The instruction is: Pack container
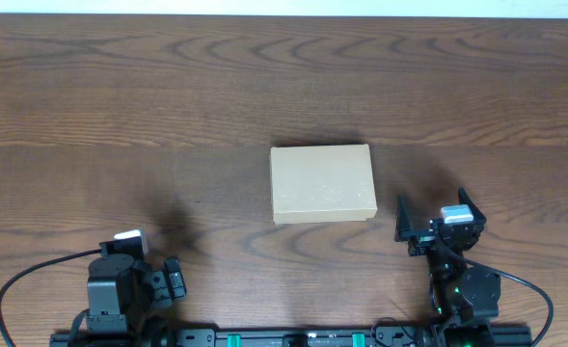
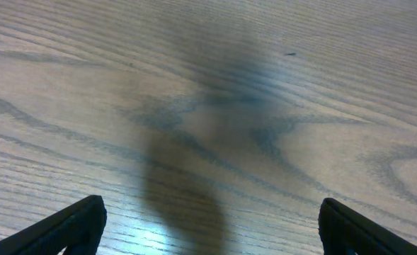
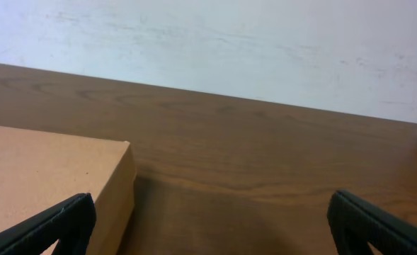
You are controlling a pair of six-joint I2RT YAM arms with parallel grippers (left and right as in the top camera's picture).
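Observation:
The container [image 1: 322, 184] is a tan cardboard box lying shut in the middle of the table. Its top and right side show at the lower left of the right wrist view [image 3: 45, 177]. My right gripper [image 1: 436, 214] is open and empty, just right of the box near the front edge; its fingers frame bare wood [image 3: 212, 227]. My left gripper [image 1: 173, 280] is open and empty at the front left, far from the box; its view shows only wood between the fingers [image 2: 208, 230]. No markers are in view.
The dark wooden table [image 1: 168, 96] runs to a white wall [image 3: 229, 42] at the back. The arm bases and cables [image 1: 293, 337] sit along the front edge.

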